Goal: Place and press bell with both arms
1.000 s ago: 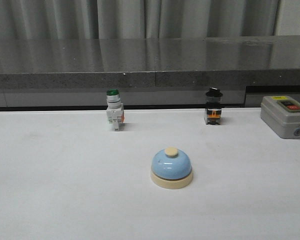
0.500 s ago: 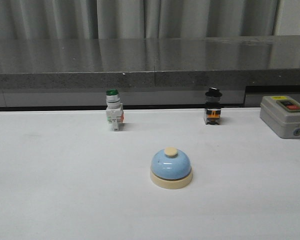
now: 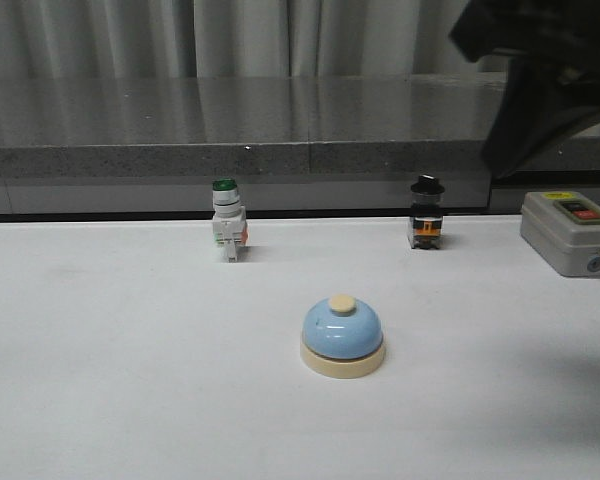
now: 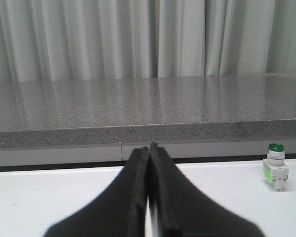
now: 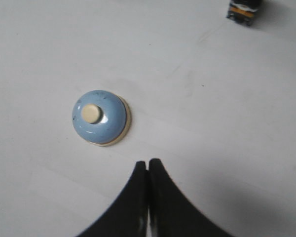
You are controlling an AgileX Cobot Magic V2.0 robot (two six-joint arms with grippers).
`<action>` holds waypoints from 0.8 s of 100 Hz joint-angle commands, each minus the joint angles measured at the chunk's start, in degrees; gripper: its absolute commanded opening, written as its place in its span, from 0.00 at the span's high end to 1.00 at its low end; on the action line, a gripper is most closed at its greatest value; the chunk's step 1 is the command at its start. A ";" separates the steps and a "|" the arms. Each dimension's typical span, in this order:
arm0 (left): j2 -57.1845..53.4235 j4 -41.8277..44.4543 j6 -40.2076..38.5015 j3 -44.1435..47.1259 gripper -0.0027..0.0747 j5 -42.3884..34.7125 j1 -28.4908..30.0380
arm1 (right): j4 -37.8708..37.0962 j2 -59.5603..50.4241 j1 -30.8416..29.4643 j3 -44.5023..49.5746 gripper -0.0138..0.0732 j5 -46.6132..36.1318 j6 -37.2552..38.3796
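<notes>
The light-blue bell (image 3: 343, 337) with its cream base and cream button stands upright on the white table (image 3: 130, 380), a little right of centre. It also shows in the right wrist view (image 5: 100, 117). My right arm (image 3: 545, 80) is a blurred black shape high at the upper right of the front view. My right gripper (image 5: 148, 163) is shut and empty, above the table and apart from the bell. My left gripper (image 4: 149, 147) is shut and empty, low over the table on the left side; it does not show in the front view.
A green-capped white push-button switch (image 3: 227, 222) stands at the back left and shows in the left wrist view (image 4: 276, 167). A black-capped switch (image 3: 427, 214) stands at the back right. A grey box (image 3: 570, 232) with red and black buttons sits at the far right. A grey stone ledge (image 3: 280, 125) runs behind.
My right arm has come into the front view at the upper right. The bell and the switches have not moved.
</notes>
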 commanded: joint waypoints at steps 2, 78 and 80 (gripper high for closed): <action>-1.72 -0.04 -0.94 2.46 0.99 -4.61 -0.08 | 0.60 3.54 2.12 -4.59 0.91 -3.08 -0.73; -1.72 -0.04 -0.94 2.46 0.99 -4.61 -0.08 | 0.60 21.32 8.94 -14.93 0.91 -2.51 -0.73; -1.72 -0.04 -0.94 2.46 0.99 -4.61 -0.08 | 0.60 21.52 8.94 -14.93 0.91 -2.51 -0.73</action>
